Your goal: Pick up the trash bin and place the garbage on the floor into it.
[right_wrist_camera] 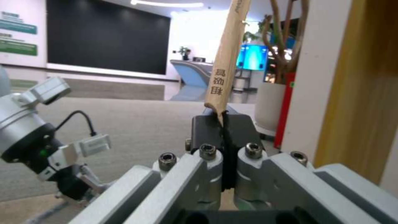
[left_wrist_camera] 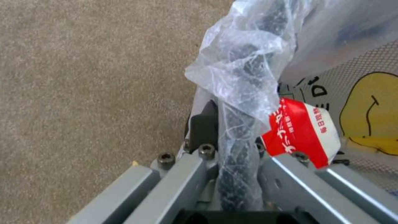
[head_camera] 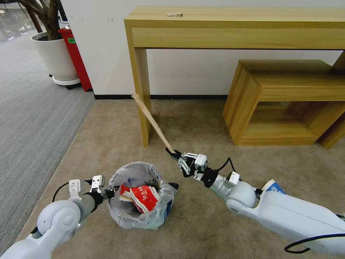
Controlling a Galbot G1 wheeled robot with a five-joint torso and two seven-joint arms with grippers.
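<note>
The trash bin [head_camera: 115, 179], light mesh and lined with a crinkly clear bag, is low at the front left over the beige floor [head_camera: 201, 223]. My left gripper [head_camera: 109, 192] is shut on its left rim; the left wrist view shows the bag-wrapped rim [left_wrist_camera: 242, 124] pinched in the left gripper [left_wrist_camera: 232, 149]. Red wrappers [head_camera: 145, 198] lie inside the bin. My right gripper [head_camera: 175, 154], right of and beyond the bin, is shut on one end of a long wooden stick [head_camera: 151, 120] that slants up and away. A blue-white paper cup [head_camera: 275, 187] peeks from behind the right arm.
A tall wooden table [head_camera: 233, 28] stands against the wall, its leg [head_camera: 142, 97] just behind the stick. A low wooden bench [head_camera: 284, 104] sits under it at right. A white planter [head_camera: 54, 57], a red bin [head_camera: 75, 59] and grey striped carpet [head_camera: 32, 118] are at left.
</note>
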